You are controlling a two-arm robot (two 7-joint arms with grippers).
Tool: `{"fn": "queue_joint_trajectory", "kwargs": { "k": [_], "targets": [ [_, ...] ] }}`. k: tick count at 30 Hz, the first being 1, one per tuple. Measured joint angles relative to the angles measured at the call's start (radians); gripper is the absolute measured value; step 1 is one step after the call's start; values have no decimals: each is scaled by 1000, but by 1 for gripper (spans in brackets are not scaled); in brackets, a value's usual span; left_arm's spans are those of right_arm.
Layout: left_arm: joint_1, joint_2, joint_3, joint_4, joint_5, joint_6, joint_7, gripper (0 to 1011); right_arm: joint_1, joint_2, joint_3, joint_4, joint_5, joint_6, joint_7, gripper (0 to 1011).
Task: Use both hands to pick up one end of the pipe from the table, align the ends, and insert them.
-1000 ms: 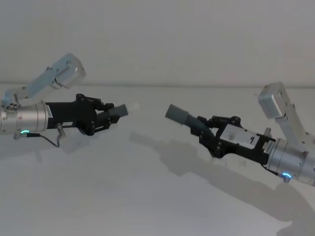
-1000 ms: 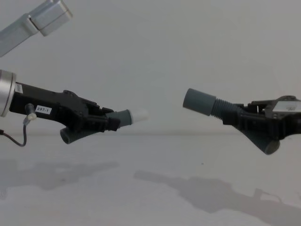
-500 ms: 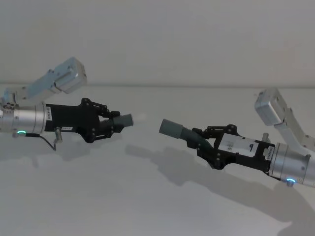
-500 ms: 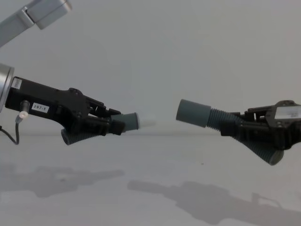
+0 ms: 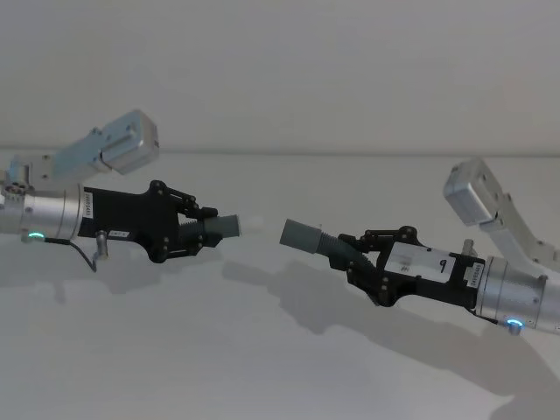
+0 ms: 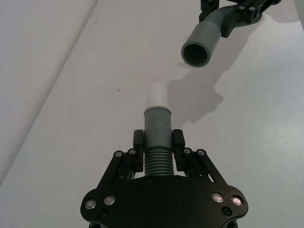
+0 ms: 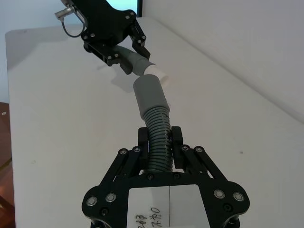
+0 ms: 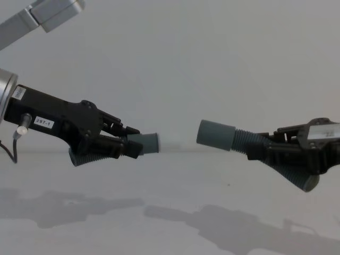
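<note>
Two pipe pieces held in the air above the table, their ends facing but apart.

The left gripper (image 5: 203, 229) is pinching the left pipe piece (image 6: 157, 137) on its ribbed middle, one finger pressed on each side; its whitish tip (image 6: 156, 96) points toward the right pipe piece (image 5: 319, 243). The right gripper (image 5: 359, 255) pinches that piece on its ribs in the same way, and its open grey cuff (image 6: 199, 46) faces the whitish tip. In the chest view there is a clear gap between the left piece's end and the cuff, which sits slightly higher than the left piece. Both pieces hang above the white table (image 5: 219, 350), over their shadows, not touching it.
</note>
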Motion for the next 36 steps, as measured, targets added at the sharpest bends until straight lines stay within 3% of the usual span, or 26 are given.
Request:
{"fn": "queue_joint_trajectory", "kwargs": {
  "k": [36],
  "targets": [
    [-40, -3, 43, 18, -23, -24, -35, 348, 49, 4, -52, 51, 6, 27, -21, 274]
  ]
}}
